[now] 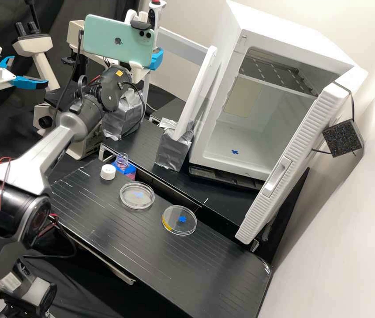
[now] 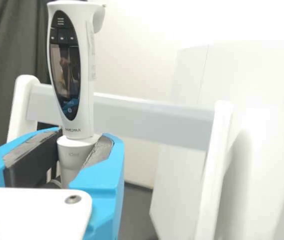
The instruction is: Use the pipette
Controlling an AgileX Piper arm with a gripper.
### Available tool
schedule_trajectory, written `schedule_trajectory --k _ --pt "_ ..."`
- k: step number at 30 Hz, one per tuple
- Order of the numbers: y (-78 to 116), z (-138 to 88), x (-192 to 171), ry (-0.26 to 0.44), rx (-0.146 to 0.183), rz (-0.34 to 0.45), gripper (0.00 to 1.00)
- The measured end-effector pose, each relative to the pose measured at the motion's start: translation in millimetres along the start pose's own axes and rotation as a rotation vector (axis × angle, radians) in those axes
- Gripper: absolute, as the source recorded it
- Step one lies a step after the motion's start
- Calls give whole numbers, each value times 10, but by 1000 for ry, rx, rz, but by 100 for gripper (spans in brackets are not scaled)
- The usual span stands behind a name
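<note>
The pipette rack [image 1: 183,46] is the reference for all positions; it has two white uprights joined by a pale crossbar, with silver-taped bases at the foot. In the high view, the gripper [image 1: 156,59] is located at the rack's left-hand end, raised above the taped base there, with a mint-green phone [image 1: 118,42] in front of it. The pipette [image 1: 154,17] rises above the gripper at that same end of the rack. In the wrist view, the gripper [image 2: 84,142] is closed on the pipette: its two blue fingers [image 2: 101,180] flank the grey-white collar below the handle, dark pads inward. The pipette is upright, handle and display above the fingers, in front of the rack's crossbar and near one upright. Beside the rack's right-hand upright, in the high view, is a white cabinet [image 1: 229,137], its door [image 1: 295,163] swung open. On the near side of the rack are an uncapped clear bottle [image 1: 121,160] at a blue and pink holder [image 1: 129,170], and a white cap [image 1: 107,172] just beside the bottle. Two round clear dishes lie farther toward the viewer from the rack, apart from each other on the black bench [image 1: 152,247]: a first dish [image 1: 137,203] and a second dish [image 1: 186,229], the latter with a yellow strip at its edge.
</note>
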Motion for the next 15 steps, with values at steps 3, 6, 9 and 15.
schedule_trajectory --k 3,6,9,15 --pt "-6 29 85 -49 16 -76 0" --pt "-107 17 187 -12 55 -199 0" --pt "-154 -6 244 14 44 -252 0" --pt "-147 -15 238 21 30 -249 0"
